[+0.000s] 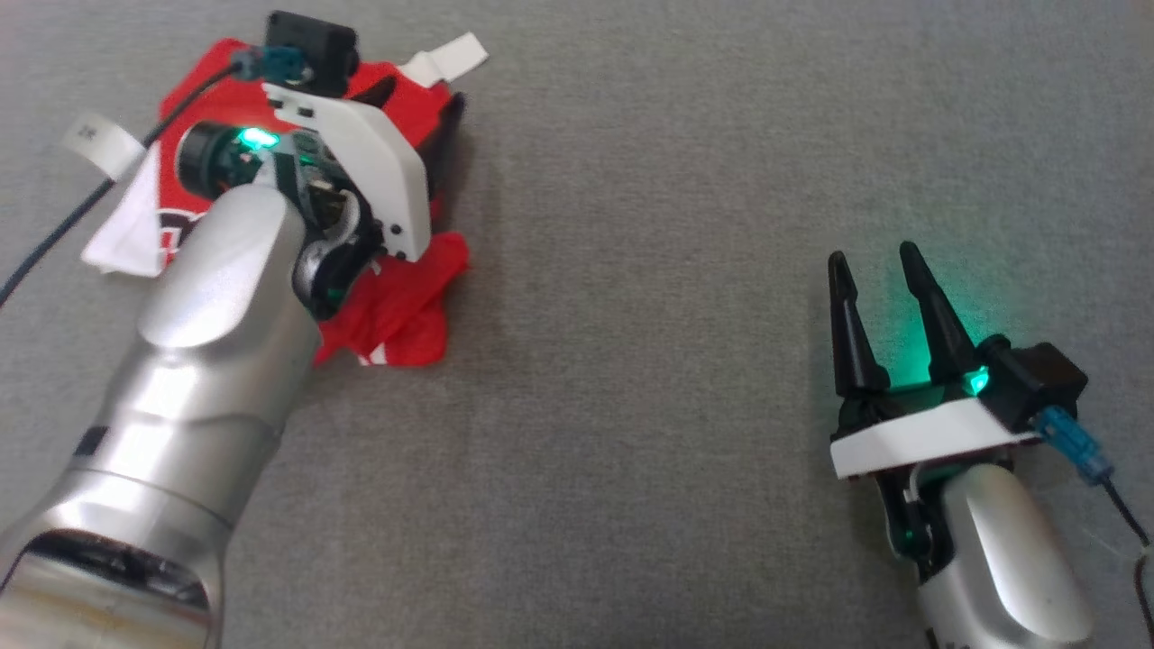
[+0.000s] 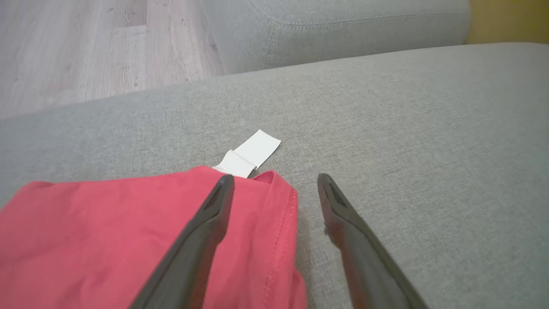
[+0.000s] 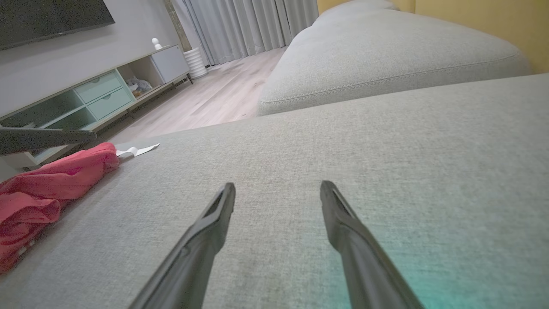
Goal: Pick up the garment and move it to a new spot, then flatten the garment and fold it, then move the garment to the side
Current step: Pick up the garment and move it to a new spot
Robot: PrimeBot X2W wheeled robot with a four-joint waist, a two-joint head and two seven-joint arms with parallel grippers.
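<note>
Red garment [image 1: 397, 297] lies bunched on the grey sofa cushion [image 1: 676, 361]; left tool [image 2: 275, 180] wide open, empty, astride its stitched hem [image 2: 281, 240]; right tool [image 1: 873, 254] open, empty, well apart; cloth probably light and limp, so pinch the hem.

A home living room. The right jaws lie over a grey fabric sofa [image 3: 386, 141], whose next cushion rises ahead of them. Beyond and to their left are a wooden floor [image 3: 214, 103], a low cabinet [image 3: 103, 94] with pale green drawers, a wall-mounted television [image 3: 43, 17] and long grey curtains [image 3: 257, 21].
</note>
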